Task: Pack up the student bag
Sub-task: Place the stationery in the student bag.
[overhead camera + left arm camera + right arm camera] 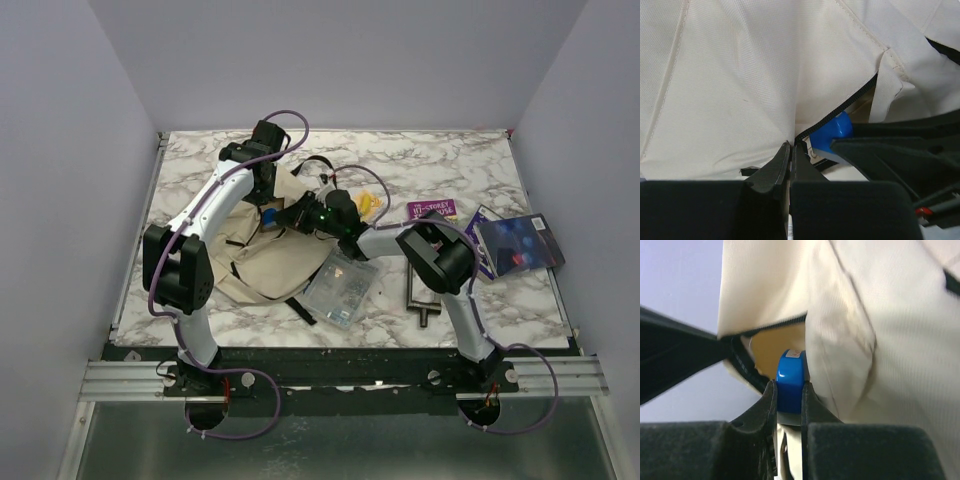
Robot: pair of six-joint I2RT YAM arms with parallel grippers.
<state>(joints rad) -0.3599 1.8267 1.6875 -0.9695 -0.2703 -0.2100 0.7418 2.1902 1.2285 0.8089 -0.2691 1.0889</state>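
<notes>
The cream student bag lies on the marble table, left of centre, with its black zip open. My left gripper is shut on the bag's edge beside the zip and holds the fabric up. My right gripper is opening at a blue and grey block at the mouth of the opening, with cream fabric to its right. The blue block also shows in the left wrist view, just under the zip line, with a right fingertip on it.
A clear plastic pouch lies against the bag's right side. A yellow item, a purple card, a dark blue book and a black metal tool lie to the right. Walls enclose the table.
</notes>
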